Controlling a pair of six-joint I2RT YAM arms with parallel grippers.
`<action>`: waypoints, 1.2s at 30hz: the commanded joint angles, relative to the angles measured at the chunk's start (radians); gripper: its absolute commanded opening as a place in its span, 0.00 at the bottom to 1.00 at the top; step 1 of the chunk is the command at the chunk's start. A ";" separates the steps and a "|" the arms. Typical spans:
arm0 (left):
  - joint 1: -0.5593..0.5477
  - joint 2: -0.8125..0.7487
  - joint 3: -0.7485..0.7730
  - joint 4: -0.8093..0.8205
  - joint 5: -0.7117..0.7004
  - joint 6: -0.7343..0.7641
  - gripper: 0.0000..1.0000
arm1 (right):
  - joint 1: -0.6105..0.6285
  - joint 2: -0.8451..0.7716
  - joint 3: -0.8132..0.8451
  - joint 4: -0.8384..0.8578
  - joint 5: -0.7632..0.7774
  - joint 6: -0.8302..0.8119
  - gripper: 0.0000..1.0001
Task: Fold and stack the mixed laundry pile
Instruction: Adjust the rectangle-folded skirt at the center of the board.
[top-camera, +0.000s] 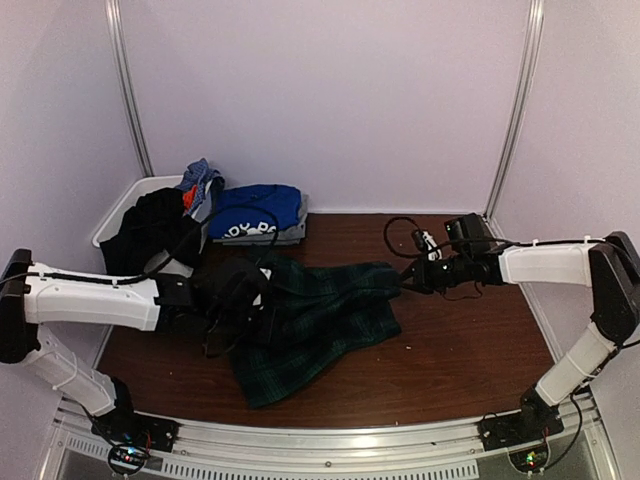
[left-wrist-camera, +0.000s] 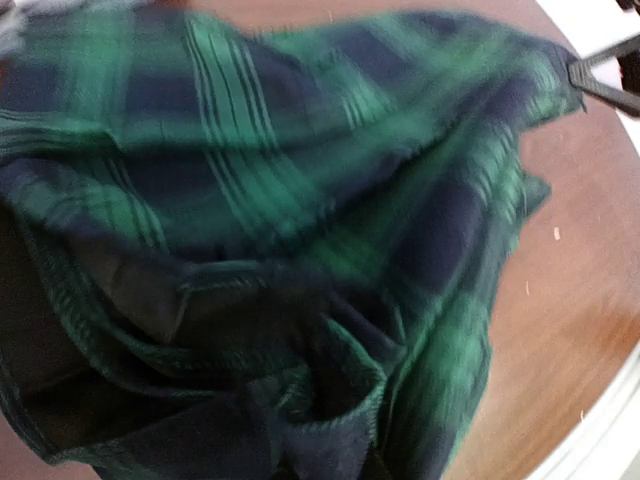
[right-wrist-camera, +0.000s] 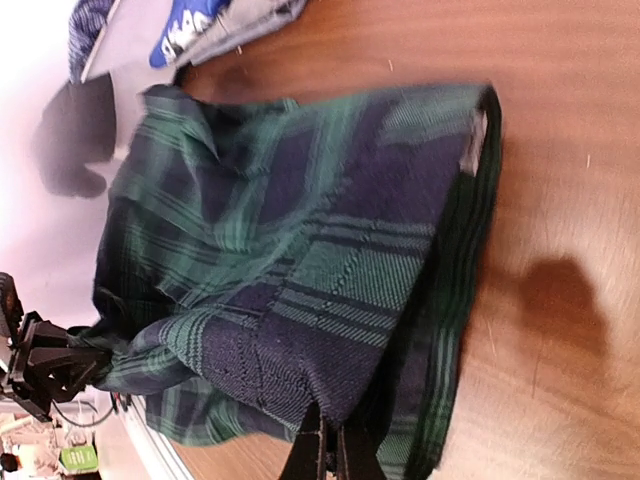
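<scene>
On brown table (top-camera: 470, 340): green-navy tartan skirt (top-camera: 320, 320), crumpled, spread unevenly.

The dark green and navy tartan cloth skirt (left-wrist-camera: 300, 230) is filling most of the frame, slightly blurred, and is bunching into deep folds at the bottom centre. The brown wooden counter (left-wrist-camera: 590, 280) is showing along the right side. At upper right, the black right claw (left-wrist-camera: 578, 75) is pinching the skirt's far corner.
</scene>
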 joint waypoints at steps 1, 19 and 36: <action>-0.041 -0.111 -0.126 0.077 -0.005 -0.163 0.18 | 0.002 0.005 -0.103 -0.037 -0.069 -0.060 0.00; -0.022 -0.081 0.137 -0.343 -0.063 -0.061 0.83 | 0.011 -0.009 -0.113 -0.133 -0.087 -0.133 0.00; -0.091 -0.065 0.062 -0.317 0.151 0.226 0.67 | 0.014 0.006 -0.097 -0.188 -0.095 -0.177 0.00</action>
